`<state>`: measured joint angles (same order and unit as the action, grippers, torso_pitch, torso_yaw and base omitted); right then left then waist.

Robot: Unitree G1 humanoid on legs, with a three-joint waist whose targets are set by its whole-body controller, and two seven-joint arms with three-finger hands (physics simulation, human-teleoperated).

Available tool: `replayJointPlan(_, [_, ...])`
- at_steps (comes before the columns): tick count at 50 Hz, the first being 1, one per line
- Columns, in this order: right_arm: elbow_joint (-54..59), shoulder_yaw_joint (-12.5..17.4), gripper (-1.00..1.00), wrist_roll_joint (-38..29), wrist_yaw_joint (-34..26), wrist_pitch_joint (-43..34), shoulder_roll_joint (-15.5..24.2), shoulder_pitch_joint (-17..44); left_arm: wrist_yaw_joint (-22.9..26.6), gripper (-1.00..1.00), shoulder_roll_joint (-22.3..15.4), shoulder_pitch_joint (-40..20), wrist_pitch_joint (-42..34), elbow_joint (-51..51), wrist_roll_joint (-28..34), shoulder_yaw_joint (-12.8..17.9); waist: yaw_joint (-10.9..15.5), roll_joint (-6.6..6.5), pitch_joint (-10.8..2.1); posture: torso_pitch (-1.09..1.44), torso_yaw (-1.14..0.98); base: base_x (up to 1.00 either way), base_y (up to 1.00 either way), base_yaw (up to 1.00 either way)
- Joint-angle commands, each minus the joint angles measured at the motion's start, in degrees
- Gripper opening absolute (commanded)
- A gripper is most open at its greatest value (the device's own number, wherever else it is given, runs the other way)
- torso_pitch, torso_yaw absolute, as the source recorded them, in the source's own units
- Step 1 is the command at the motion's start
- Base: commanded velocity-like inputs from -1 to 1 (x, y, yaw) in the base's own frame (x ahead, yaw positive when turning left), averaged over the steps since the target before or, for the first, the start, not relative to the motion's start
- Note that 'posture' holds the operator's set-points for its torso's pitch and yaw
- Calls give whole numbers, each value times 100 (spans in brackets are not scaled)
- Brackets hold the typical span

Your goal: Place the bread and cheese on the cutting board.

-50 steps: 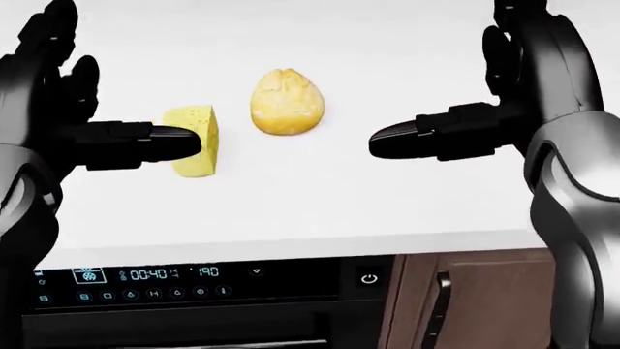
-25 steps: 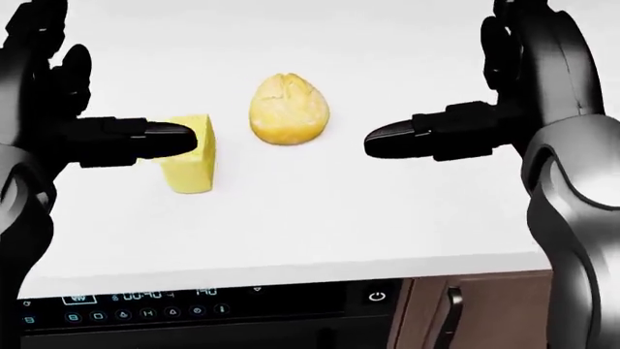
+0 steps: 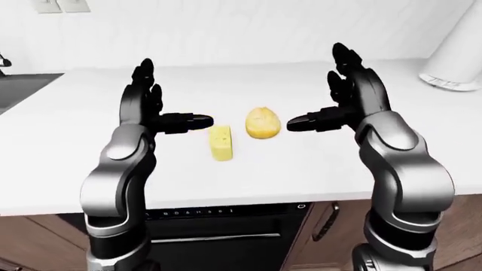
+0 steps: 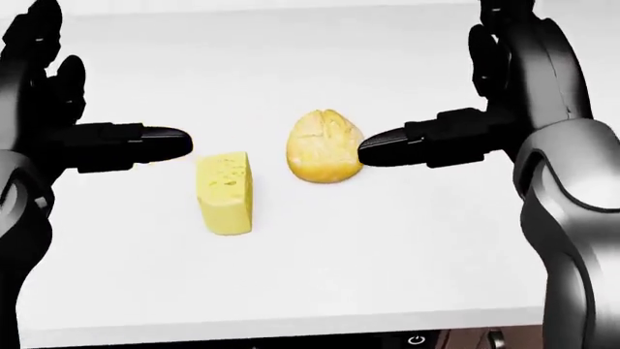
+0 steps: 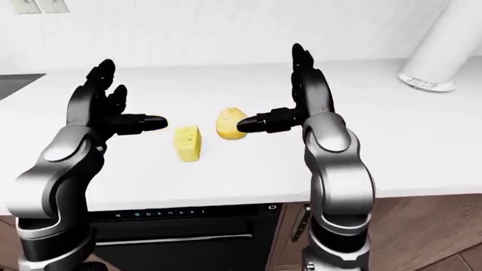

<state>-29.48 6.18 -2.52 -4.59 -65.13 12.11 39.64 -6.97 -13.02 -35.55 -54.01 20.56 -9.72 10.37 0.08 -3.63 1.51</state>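
Reach step: both hands spread wide, left hand (image 4: 92, 138) near cheese (image 4: 224, 192), right hand (image 4: 456, 123) beside bread (image 4: 323, 155); next, close on each; no board visible.

Both hands raised, fingers spread, holding nothing.

The left hand (image 3: 147, 104) and right hand (image 3: 348, 93) stand upright, palms turned toward each other, well apart. Each thumb juts sideways toward the middle, the other fingers pointing up. Both forearms rise from bent elbows, the left arm at the left, the right at the right.
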Motion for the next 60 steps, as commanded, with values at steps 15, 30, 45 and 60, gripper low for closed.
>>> replayJointPlan(15, [-40,88,100,28,156,226,37,186,53,100,16,-121,209,104,-11,-64,19,238,-222,0,0,-6,1,0])
replayJointPlan(30, [112,-29,100,-95,95,365,46,90,84,100,29,-161,182,118,12,-98,22,422,-118,0,0,-5,0,0])
replayJointPlan(45, [155,-147,100,-467,-199,410,-150,36,103,100,57,-118,190,135,45,-105,12,335,-128,0,0,0,0,0])
replayJointPlan(60, [200,-312,100,-581,-325,410,-250,8,121,100,65,-82,229,115,66,-103,-2,338,-105,0,0,0,0,0])
